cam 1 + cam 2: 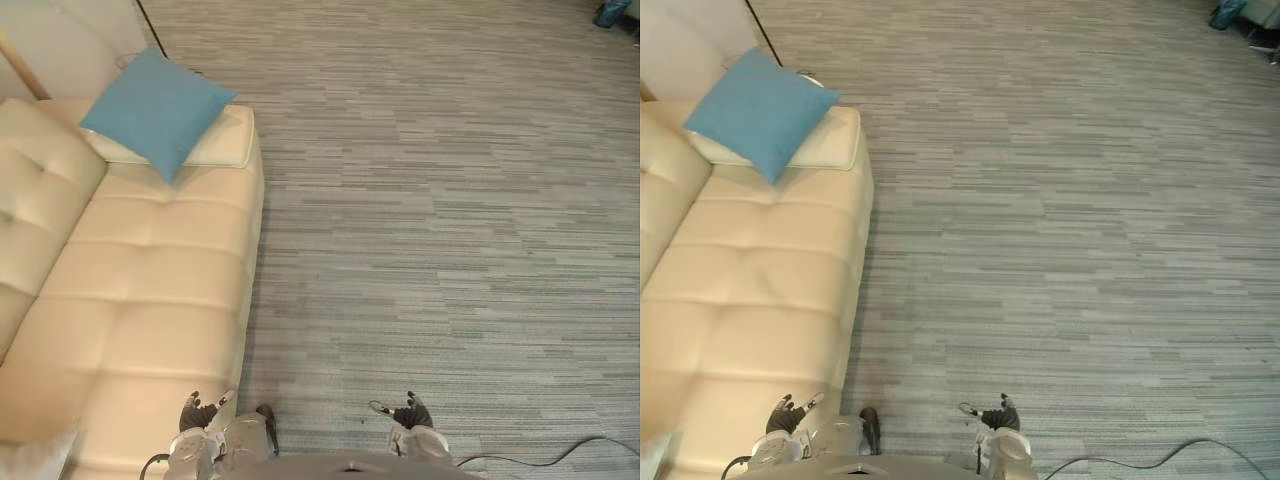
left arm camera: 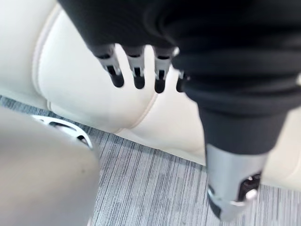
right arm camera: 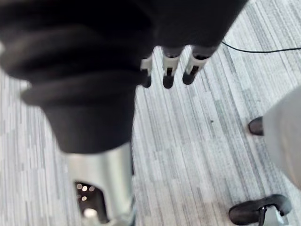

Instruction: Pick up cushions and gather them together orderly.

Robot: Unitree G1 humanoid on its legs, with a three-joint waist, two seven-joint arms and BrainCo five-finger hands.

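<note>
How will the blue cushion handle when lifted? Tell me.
Probably soft: the blue cushion leans puffy against the far end of the sofa. Likely light, being stuffed fabric. Square and flat, it shouldn't roll, but may sag if held by a corner.

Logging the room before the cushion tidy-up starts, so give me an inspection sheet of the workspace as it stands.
Surface: cream sofa, seat bare along its middle; grey striped carpet beside it.
Job's things: one blue cushion, leaning tilted on the cream pad at the sofa's far end.
Clutter: pale item at the sofa's near corner, too blurred to identify.
Hands: left hand over the sofa's near end, right hand over the carpet; both open, holding nothing.
Cables: nothing seen on the sofa; thin cord on the floor just behind the cushion, dark cable on the carpet at the near right.
Surroundings: teal object on the floor in the far corner.
</note>
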